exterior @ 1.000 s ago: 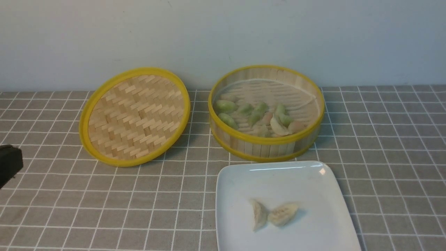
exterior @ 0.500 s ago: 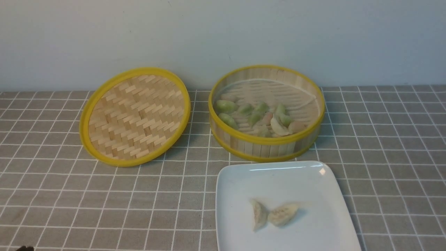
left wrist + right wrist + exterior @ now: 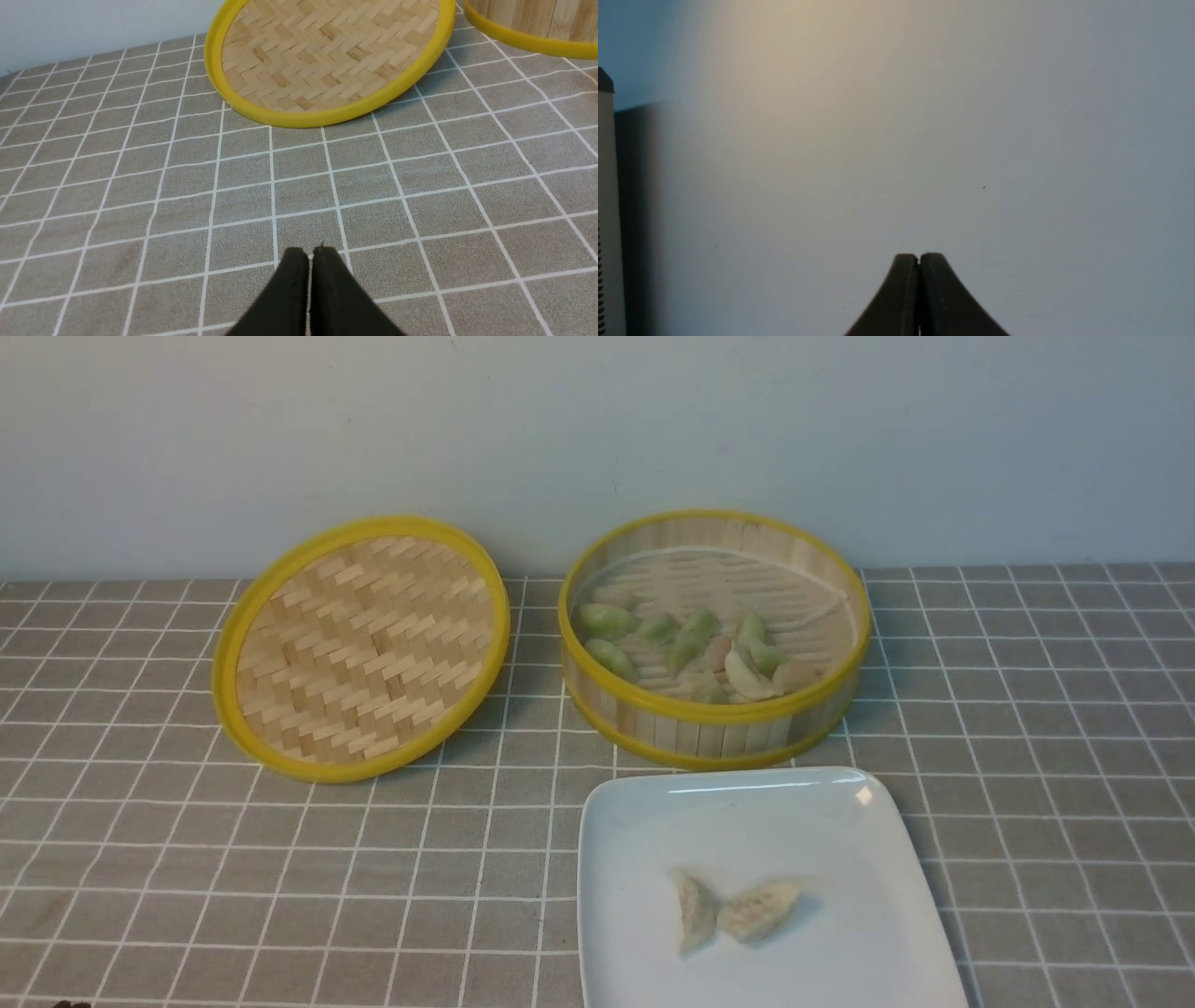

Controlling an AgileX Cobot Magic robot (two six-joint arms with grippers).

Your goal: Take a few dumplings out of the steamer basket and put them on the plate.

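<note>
The steamer basket [image 3: 714, 721] stands at the back centre-right, holding several green, cream and pinkish dumplings [image 3: 691, 649]. In front of it lies the white plate [image 3: 859, 952] with two cream dumplings [image 3: 728, 910] side by side. My left gripper [image 3: 310, 254] is shut and empty, low over the checked cloth, well short of the lid; in the front view only a dark speck shows at the bottom left corner. My right gripper [image 3: 919, 256] is shut and empty, facing a blank wall, and does not appear in the front view.
The woven yellow-rimmed lid [image 3: 359, 649] leans tilted left of the basket, its edge clear of the basket side; it also fills the far part of the left wrist view, lid [image 3: 327, 60]. A grey checked cloth [image 3: 187, 859] covers the table. A pale wall rises behind.
My left arm has drawn back out of the front view's left edge toward the bottom left corner. Basket, plate and dumplings have not moved.
</note>
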